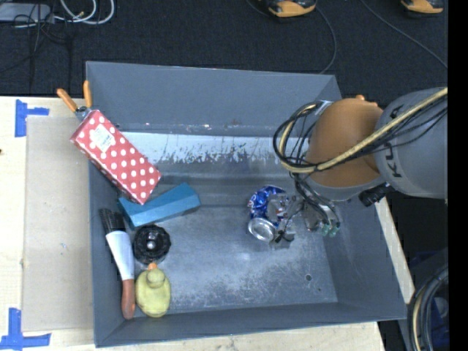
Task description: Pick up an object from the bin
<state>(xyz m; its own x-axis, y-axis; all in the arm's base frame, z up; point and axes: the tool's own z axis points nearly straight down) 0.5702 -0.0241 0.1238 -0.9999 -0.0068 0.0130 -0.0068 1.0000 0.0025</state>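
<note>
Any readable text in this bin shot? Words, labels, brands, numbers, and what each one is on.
"K": dark lettering on the grey arm casing; it looks like a single letter and the rest is not legible.
Red white-dotted box: the small white label is too small to read.
Crushed blue and silver can: the print is too blurred to read.
No other text is readable.

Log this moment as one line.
gripper: low, right of centre in bin | nearest thing: crushed blue-and-silver can, right beside gripper | can state: on floor, not lifted
</note>
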